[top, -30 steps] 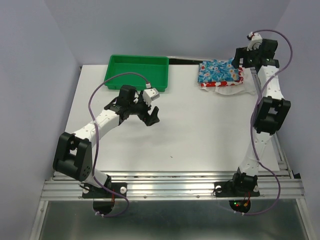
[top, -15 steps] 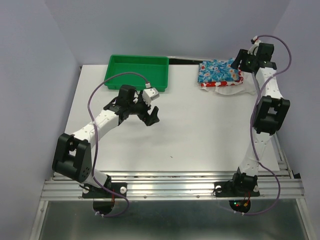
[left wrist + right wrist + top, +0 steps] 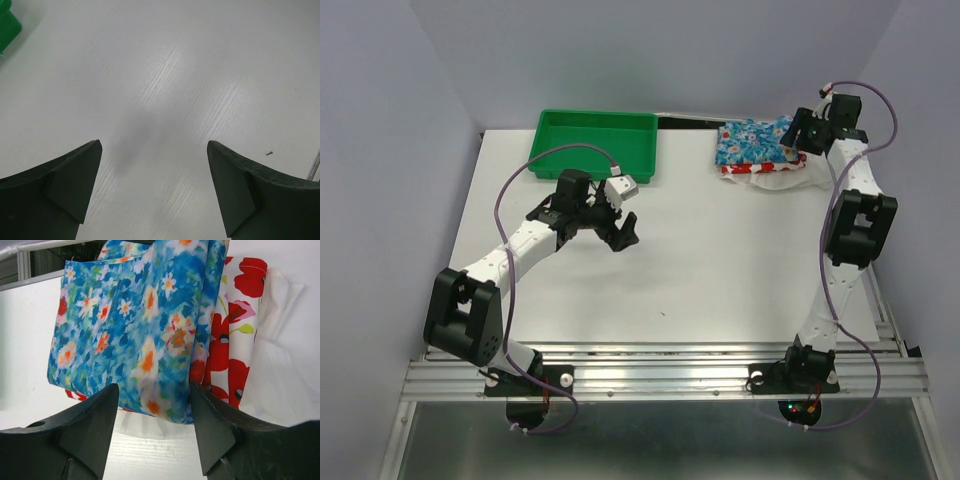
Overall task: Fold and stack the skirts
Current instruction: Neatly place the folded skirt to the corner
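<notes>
The blue skirt (image 3: 752, 140) with small white and orange flowers lies folded on top of the white skirt with red flowers (image 3: 766, 168) at the table's far right. In the right wrist view the blue skirt (image 3: 135, 325) covers most of the white and red one (image 3: 240, 340). My right gripper (image 3: 798, 140) hangs open at the stack's right edge, its jaws (image 3: 152, 405) apart and empty above the cloth's edge. My left gripper (image 3: 620, 232) is open and empty over bare table near the middle left, as the left wrist view (image 3: 152, 165) shows.
A green plastic tray (image 3: 595, 142) stands at the back, left of the skirts; its corner (image 3: 7, 27) shows in the left wrist view. Grey walls close in the table at left, back and right. A metal rail runs along the near edge.
My right gripper has come down at the right edge of the skirt stack. The stack and my left arm have not moved.
</notes>
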### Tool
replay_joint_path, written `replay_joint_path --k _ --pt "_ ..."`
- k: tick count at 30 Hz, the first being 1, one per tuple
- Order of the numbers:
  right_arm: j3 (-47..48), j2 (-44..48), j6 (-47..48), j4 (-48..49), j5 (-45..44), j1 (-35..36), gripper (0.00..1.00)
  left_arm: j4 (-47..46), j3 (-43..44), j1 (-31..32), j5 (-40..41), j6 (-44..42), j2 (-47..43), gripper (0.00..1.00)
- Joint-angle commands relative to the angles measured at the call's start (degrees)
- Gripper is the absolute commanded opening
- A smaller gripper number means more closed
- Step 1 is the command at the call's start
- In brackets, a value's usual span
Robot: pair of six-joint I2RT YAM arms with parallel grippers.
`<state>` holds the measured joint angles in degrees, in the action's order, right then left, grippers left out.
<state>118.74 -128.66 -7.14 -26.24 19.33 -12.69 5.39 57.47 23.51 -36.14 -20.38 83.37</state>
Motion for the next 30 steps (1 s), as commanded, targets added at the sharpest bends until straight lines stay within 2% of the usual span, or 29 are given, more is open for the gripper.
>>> replay_joint_path --k 1,4,7,8,10,12,15,18,30 --pt "-0.4 -1.2 1.8 2.5 -3.5 0.0 0.64 -1.4 0.5 0.0 -0.9 0.4 -2.9 0.99" --pt "-0.6 -1.5 2.3 2.5 -3.4 0.0 0.62 -1.3 0.4 0.0 -0.9 0.3 -3.0 0.99" --pt "-0.4 -1.6 2.6 2.8 -3.3 0.0 0.51 -1.3 0.4 0.0 -0.9 0.3 -3.0 0.99" --pt "-0.3 -1.7 2.6 2.9 -3.6 0.0 0.41 -1.3 0.4 0.0 -0.9 0.4 -2.9 0.99" --pt "0.2 -1.7 2.7 2.9 -5.2 0.0 0.31 -1.3 0.5 0.0 -0.9 0.4 -3.0 0.99" --pt "1.1 -2.0 2.6 3.0 -6.7 -0.6 0.14 -1.3 0.5 0.0 -0.9 0.5 -3.0 0.99" --pt "2.2 -2.3 2.6 3.0 -8.2 -1.1 0.02 -1.3 0.5 0.0 -0.9 0.5 -3.0 0.99" --pt "3.4 -2.8 3.9 3.0 -8.3 -2.4 0.01 -1.3 0.4 0.0 -0.9 0.4 -2.9 0.99" --pt "3.3 -2.1 10.4 2.4 1.6 -6.6 0.01 -0.8 1.0 0.0 -1.0 0.2 -1.5 0.99"
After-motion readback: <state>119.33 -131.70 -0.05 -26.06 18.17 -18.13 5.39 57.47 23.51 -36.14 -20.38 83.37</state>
